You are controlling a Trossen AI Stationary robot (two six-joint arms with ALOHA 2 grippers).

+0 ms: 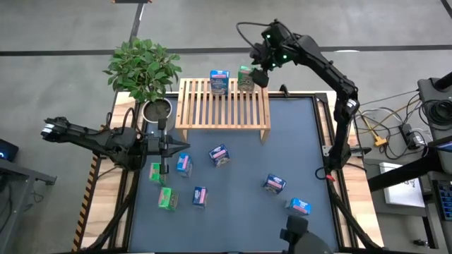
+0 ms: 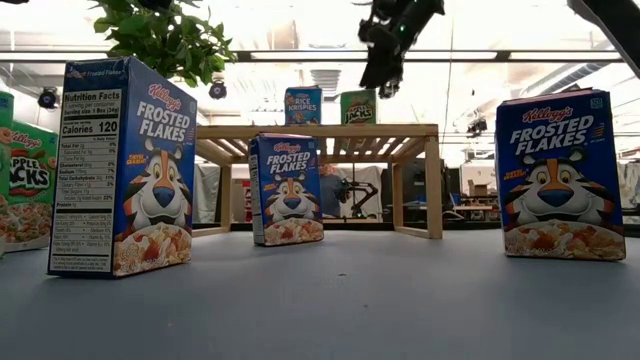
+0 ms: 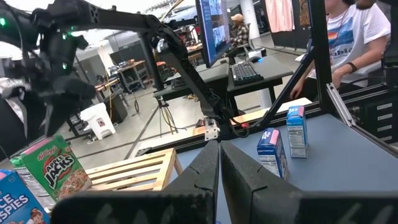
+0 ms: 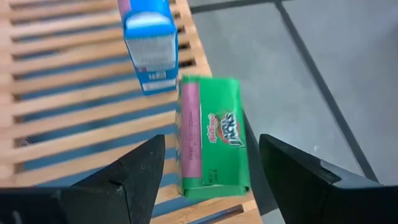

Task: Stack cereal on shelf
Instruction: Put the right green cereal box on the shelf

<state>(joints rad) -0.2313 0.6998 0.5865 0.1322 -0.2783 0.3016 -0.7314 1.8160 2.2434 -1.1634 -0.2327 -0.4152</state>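
Note:
The wooden shelf (image 1: 222,103) stands at the table's far edge. Two cereal boxes stand upright on its slats near the far edge, a blue one (image 1: 219,82) and a green Apple Jacks one (image 4: 211,146) to its right. My right gripper (image 4: 211,142) is open just above the green box, fingers on either side and clear of it; the low view shows the right gripper (image 2: 385,55) above the box top (image 2: 358,94). My left gripper (image 1: 169,147) waits shut and level over the table's left side. Several more boxes (image 1: 219,155) stand on the blue mat.
A potted plant (image 1: 145,67) stands left of the shelf. Loose boxes are spread over the mat, some at near left (image 1: 167,199) and some at near right (image 1: 299,206). Beyond the table's right side sits a person (image 3: 348,37).

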